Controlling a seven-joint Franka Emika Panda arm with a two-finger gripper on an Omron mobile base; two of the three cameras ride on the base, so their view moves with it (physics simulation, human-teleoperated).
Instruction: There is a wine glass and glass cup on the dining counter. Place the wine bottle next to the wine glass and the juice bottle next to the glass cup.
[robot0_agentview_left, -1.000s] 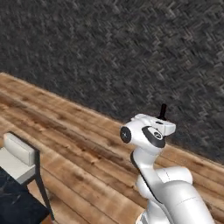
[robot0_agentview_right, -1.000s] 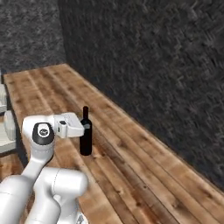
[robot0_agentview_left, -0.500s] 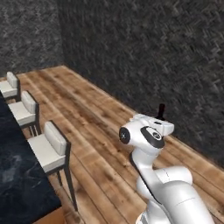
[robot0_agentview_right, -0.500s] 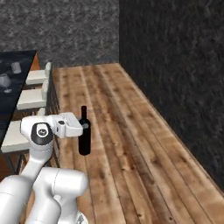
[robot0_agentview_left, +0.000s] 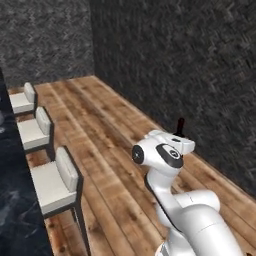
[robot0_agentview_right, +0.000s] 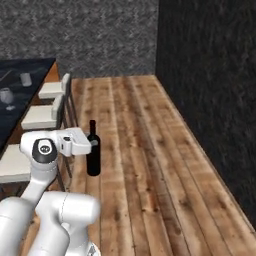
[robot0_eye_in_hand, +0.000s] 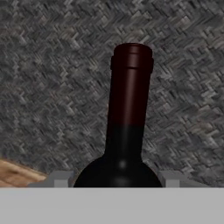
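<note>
Flanking dining counter (robot0_agentview_right: 20, 107): stools (robot0_agentview_left: 55, 182), plank floor (robot0_agentview_right: 150, 150)

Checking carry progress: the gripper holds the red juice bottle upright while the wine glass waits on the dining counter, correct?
Not quite: the gripper holds the near-black wine bottle, upright, as the right base view shows. The wine glass does wait on the dining counter.

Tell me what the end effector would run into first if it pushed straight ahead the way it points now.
Beyond the wine bottle held upright in the end effector, probably the dark textured wall behind it; how far away is unclear.
</note>
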